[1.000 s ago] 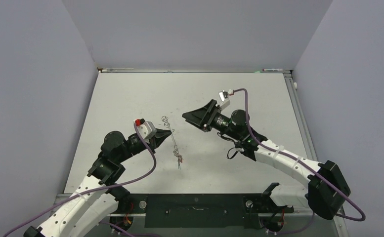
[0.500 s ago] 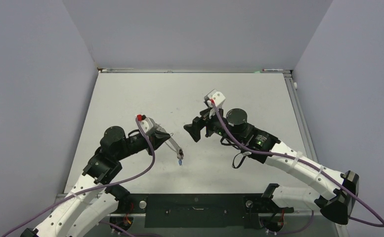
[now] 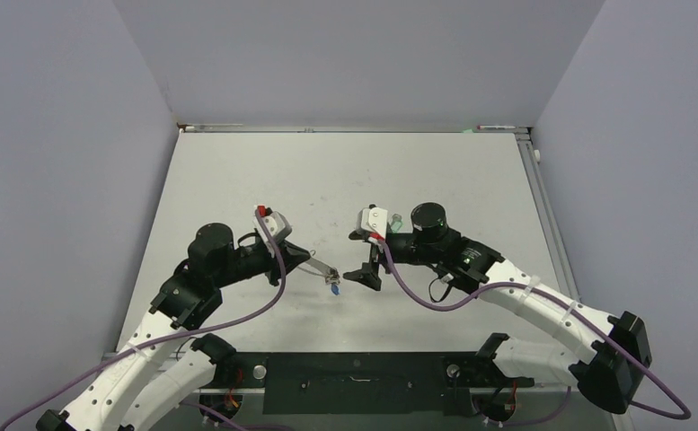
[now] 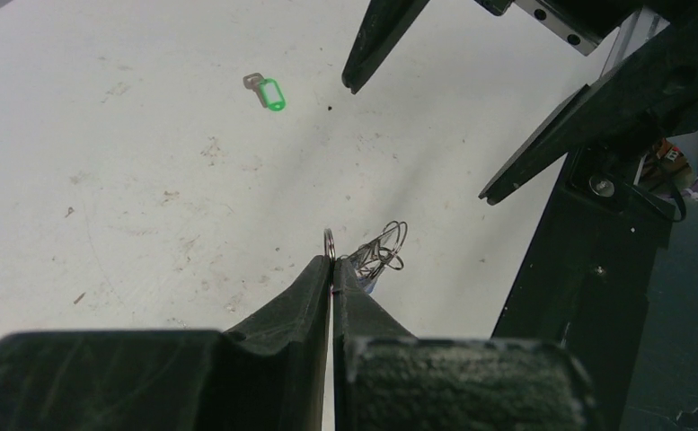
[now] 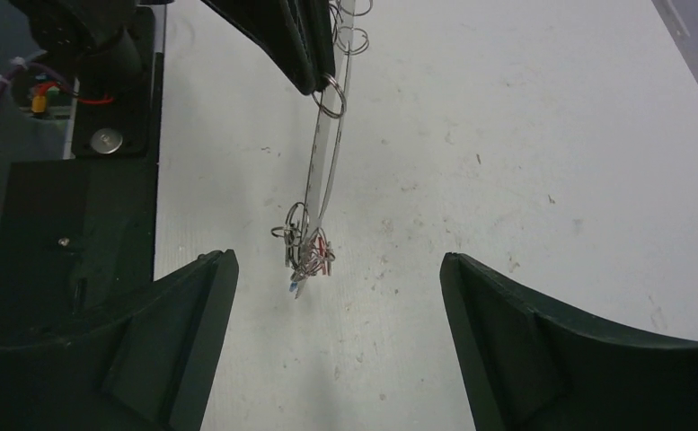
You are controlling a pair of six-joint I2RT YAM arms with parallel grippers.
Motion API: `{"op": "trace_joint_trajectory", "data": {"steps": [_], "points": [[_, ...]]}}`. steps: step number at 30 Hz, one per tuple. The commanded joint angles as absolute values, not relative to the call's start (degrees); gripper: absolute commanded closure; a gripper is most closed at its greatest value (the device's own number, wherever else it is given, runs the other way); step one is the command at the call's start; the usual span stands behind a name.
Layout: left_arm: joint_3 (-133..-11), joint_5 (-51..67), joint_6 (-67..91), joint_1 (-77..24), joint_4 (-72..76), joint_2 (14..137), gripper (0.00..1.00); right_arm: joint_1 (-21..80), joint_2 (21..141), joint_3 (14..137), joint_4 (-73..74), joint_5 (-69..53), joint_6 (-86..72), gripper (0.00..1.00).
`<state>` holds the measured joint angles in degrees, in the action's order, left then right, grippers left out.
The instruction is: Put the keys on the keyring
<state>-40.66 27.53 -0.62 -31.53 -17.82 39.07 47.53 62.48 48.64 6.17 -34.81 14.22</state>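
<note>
From above, the left gripper is closed on the keyring, a thin silver-grey wire that runs from the black fingertips toward 4 o'clock, above the matte white table. The blue key hangs at the far end of the wire. At 3 o'clock of it the right gripper stands wide open and holds nothing. In the left wrist view the two flat black fingers are pressed together on the wire, with a small round ring just at their tips and a bundle of thin loops at 2 o'clock. The green key, with a glossy plastic head, lies alone on the scuffed table at 11 o'clock. In the right wrist view the keyring hangs as a long narrow loop. The red key is in the cluster at its 6 o'clock end, between the spread fingers and touching neither.
</note>
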Motion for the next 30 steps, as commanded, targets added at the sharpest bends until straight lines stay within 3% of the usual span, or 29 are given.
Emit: {"op": "trace_joint_trajectory", "data": {"steps": [1, 13, 18, 30], "points": [[-43.91, 30.49, -0.35, -31.88, -16.69, 38.57, 1.00, 46.04, 66.59, 54.65, 4.48, -49.68, 19.91, 0.16], [-43.67, 31.51, -0.35, -32.17, -16.79, 39.34, 1.00, 45.98, 76.15, 62.35, 5.44, -58.00, 22.15, 0.26], [-43.59, 31.92, -0.35, -32.17, -16.69, 39.41, 1.00, 46.04, 77.72, 64.29, 5.46, -58.89, 22.09, 0.42], [-43.42, 32.60, -0.35, -32.26, -16.39, 39.59, 1.00, 46.38, 81.26, 66.67, 6.51, -59.66, 23.02, 0.57]]}}
